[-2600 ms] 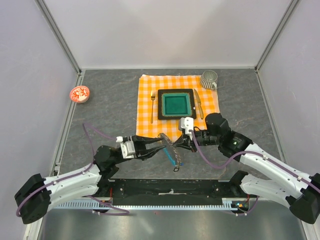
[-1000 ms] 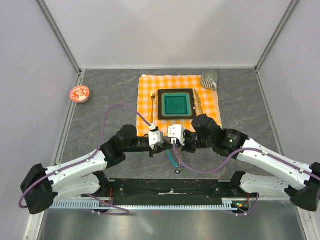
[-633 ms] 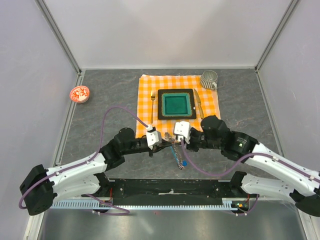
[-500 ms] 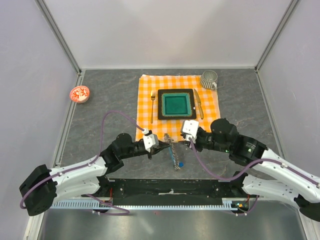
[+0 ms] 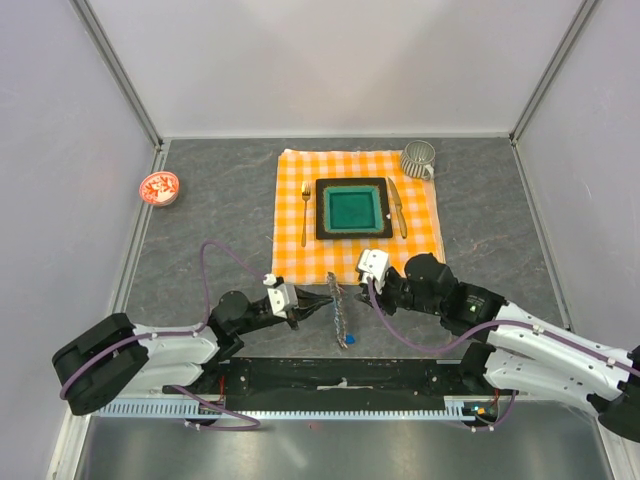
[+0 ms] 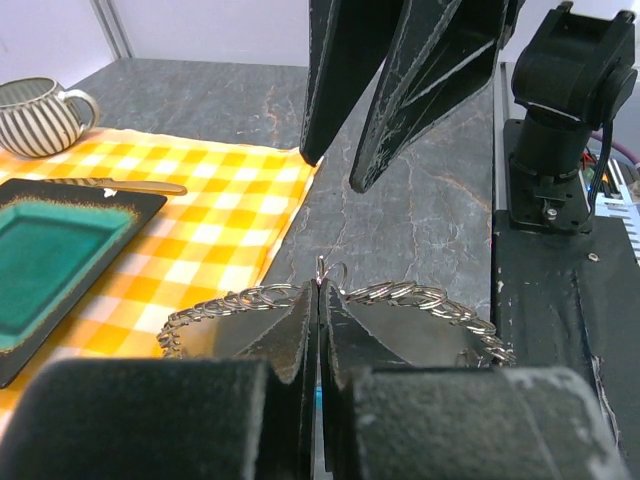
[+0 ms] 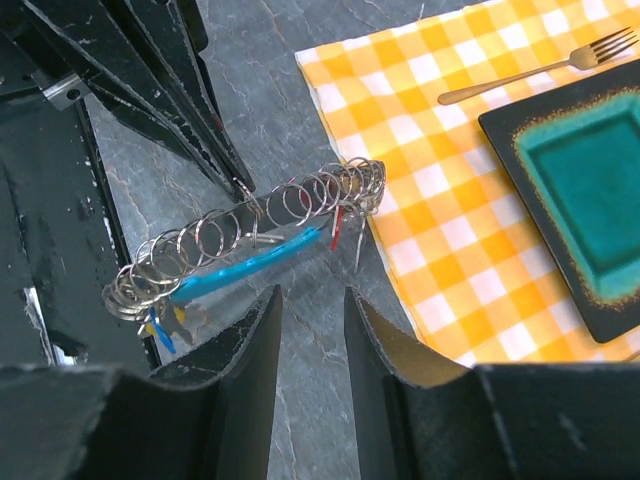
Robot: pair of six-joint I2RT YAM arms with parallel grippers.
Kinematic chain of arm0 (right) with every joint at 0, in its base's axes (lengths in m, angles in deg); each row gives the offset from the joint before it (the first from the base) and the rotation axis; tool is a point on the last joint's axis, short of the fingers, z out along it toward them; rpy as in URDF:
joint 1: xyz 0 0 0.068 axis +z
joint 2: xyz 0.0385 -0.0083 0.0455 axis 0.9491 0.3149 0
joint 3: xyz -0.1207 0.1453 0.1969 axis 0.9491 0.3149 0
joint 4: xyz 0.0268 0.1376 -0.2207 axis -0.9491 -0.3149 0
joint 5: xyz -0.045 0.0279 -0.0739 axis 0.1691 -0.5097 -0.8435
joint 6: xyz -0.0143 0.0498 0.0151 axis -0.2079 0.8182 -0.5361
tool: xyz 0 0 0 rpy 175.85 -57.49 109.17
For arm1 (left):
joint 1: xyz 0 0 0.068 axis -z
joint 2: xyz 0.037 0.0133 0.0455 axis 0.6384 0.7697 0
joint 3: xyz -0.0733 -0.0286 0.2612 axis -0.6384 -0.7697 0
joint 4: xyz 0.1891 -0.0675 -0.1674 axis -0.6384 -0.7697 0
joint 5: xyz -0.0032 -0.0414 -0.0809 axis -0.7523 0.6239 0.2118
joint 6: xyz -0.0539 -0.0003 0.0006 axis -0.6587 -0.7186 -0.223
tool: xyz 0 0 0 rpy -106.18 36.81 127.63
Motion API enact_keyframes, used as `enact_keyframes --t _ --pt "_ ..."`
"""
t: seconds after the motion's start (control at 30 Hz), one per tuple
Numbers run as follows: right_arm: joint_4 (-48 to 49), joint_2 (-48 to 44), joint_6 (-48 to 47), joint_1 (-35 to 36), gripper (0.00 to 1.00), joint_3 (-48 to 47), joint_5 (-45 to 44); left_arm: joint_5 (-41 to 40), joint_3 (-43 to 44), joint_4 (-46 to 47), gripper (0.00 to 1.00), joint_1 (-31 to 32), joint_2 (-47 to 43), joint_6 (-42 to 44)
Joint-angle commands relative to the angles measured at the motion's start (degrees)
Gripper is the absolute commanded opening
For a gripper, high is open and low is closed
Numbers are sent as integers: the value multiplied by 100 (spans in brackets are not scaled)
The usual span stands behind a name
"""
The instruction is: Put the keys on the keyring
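Left wrist view first: the left gripper [image 6: 320, 300] has its fingers pressed flat together, and the tips look nipped onto one small ring of the keyring [image 6: 400, 293]. It's a real pinch and not just touching. The keyring is a springy wire coil held up over the dark table [image 6: 420, 200], just off the edge of the orange checked cloth [image 6: 230, 210].

From the right wrist camera, the right gripper [image 7: 310, 295] is spread, holds nothing and hovers just short of the rings. The cyan clip [image 7: 250, 262] runs along under them. The keys [image 7: 160, 325] are tiny: blue and yellow bits sit at one end, with a red one [image 7: 337, 228] near the other. They seem to hang off the rings, though it's too small to confirm.

Handling-wise, I'd guess it's very light, slick and springy. It'll flex and swing, and the thin wire could easily slip out of flat pads. The clip looks like the stiffest and widest part, so that's where I'd grab, or pinch one ring square across the wire.

Further back on the cloth are the teal square plate [image 6: 50, 240], a knife [image 6: 110, 186] and a striped mug [image 6: 35, 115].
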Motion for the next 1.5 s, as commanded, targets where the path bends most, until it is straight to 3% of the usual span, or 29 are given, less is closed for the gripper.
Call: enact_keyframes --t 0.0,0.63,0.93,1.07,1.2,1.3,1.47 --pt "812 29 261 48 40 214 93 -74 -106 1784 2 27 172 -209" --pt "1437 547 226 83 43 443 690 -144 -63 2136 2 18 164 -507" --pt "1489 670 235 92 40 478 761 -170 -19 2277 2 18 155 -551" --pt "1489 697 235 101 29 487 814 -196 -19 2373 2 18 146 -578" --pt "1674 706 261 118 9 495 893 -170 -10 2461 2 18 155 -604" --pt "1726 732 296 127 0 495 954 -188 -1 2532 2 27 155 -613" --pt "1779 802 358 206 0 504 1051 -223 16 2698 2 27 199 -648"
